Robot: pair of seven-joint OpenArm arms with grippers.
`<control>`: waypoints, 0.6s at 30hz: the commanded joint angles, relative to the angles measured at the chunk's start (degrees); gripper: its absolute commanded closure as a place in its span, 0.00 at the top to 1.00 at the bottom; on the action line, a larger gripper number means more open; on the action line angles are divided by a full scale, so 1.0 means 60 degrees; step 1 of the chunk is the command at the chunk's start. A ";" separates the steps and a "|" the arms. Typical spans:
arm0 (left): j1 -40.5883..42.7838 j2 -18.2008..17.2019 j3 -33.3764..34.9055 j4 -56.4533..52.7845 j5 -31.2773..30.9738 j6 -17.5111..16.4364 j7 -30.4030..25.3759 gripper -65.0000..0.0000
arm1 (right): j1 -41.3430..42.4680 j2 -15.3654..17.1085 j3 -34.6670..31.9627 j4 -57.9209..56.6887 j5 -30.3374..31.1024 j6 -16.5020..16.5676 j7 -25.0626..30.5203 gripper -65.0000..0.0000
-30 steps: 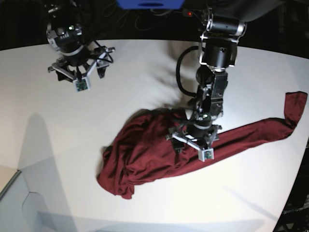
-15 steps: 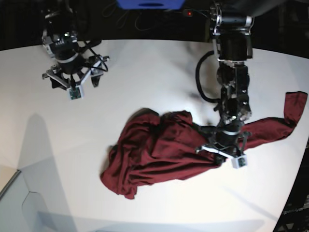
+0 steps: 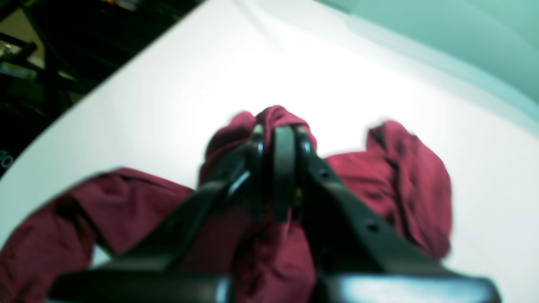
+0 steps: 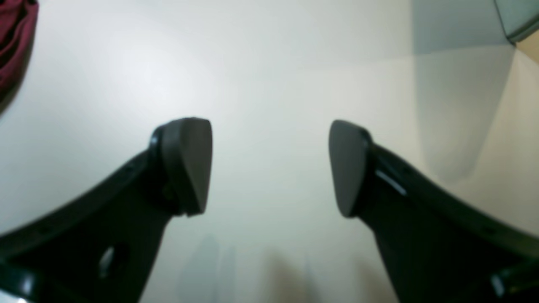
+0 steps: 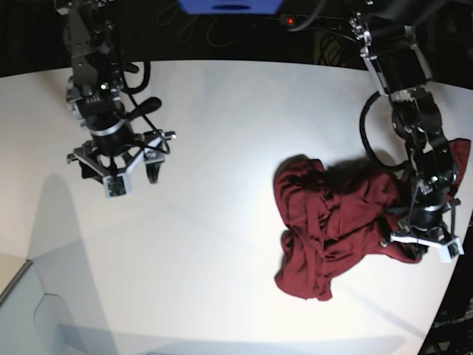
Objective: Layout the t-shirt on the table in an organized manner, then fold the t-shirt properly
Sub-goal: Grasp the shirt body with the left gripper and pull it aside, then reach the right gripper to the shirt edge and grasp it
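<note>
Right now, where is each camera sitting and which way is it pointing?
Base: high above, looking down on the table, both arms and the t-shirt.
Left wrist: behind the left gripper, looking along shut jaws pinching bunched cloth.
Right wrist: behind the right gripper, looking down between open jaws at bare tabletop.
Shared: all three views show the t-shirt; the right wrist catches only its edge.

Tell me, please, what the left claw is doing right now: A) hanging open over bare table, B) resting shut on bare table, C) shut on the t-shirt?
C: the left claw has its jaws pinched together on a fold of the t-shirt.
</note>
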 commanded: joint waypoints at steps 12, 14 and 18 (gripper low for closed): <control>0.1401 -0.0233 -0.1487 0.0359 -0.0010 -0.0050 -0.0167 0.01 | 0.1414 -0.2234 -0.1710 -0.2025 0.0060 0.3131 0.0318 0.68; 0.1679 -0.0467 -0.1736 0.0403 -0.0025 -0.0050 -0.0152 0.00 | 0.1927 -0.2761 -0.1725 -0.2977 0.0060 0.3131 0.0435 0.68; 0.2206 -0.0643 -0.1780 0.0462 0.0005 -0.0050 -0.0152 0.00 | 0.2718 -0.3301 -0.1725 -0.4911 0.0060 0.3146 0.1299 0.68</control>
